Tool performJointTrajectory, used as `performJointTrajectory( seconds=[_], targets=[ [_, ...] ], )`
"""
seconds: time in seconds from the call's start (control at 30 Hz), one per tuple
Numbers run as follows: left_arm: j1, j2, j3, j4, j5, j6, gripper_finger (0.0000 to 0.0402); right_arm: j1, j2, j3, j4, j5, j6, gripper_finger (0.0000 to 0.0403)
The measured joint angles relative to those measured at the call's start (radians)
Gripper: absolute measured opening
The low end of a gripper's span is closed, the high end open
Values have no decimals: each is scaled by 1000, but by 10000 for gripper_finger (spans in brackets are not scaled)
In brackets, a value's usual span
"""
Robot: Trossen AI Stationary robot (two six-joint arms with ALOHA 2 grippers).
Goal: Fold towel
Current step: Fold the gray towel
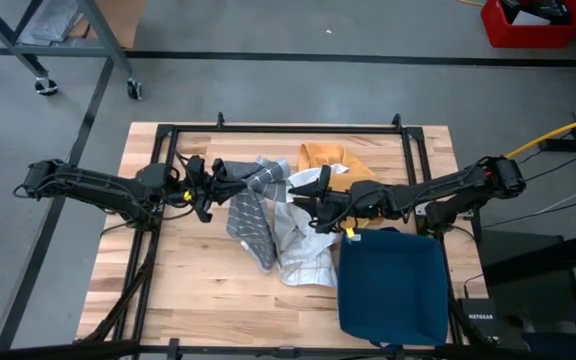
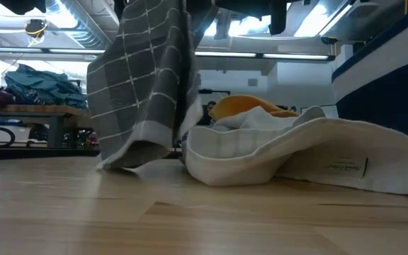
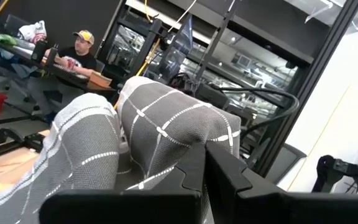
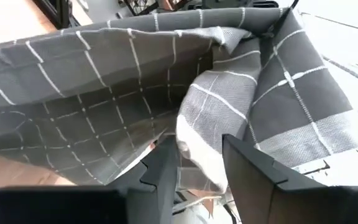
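From above, the grey checked towel [image 1: 253, 205] is held up between the left gripper [image 1: 211, 183] and right gripper [image 1: 308, 195], only the left clamped on its edge. Low down, its hem touches the table [image 2: 119, 212]. Spreading is judged not yet begun; the grippers must be drawn apart

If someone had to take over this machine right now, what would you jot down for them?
Left gripper: jaws shut on the grey checked towel, holding its edge up off the table.
Right gripper: jaws part open by the grey checked towel at its other end, also lifted.
The towel hangs between the two arms, its lower part draped on the wooden table.
Beside it: a white cloth crumpled on the table, an orange cloth behind it, a dark blue bin under the right arm.
Done: towel picked up by the left arm. Left: spread it out and fold it; no fold shows yet.
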Motion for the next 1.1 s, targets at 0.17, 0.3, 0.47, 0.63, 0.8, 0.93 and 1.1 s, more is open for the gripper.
performJointTrajectory(
  seconds=[0.17,0.3,0.47,0.63,0.8,0.93,1.1],
  targets=[
    [0,0,0,11,0,0,0,0,7,0,15,-3,1,133],
    [-2,0,0,9,0,0,0,0,35,0,25,-3,2,124],
    [-3,0,0,10,1,0,0,0,66,0,68,-3,3,88],
    [-3,0,0,9,2,0,0,0,67,0,146,44,3,43],
    [-3,0,0,9,6,0,0,0,65,0,189,102,3,10],
    [-3,0,0,9,6,0,0,0,66,0,189,107,4,11],
    [10,-6,0,12,5,1,0,0,56,0,192,185,4,7]
  ],
)
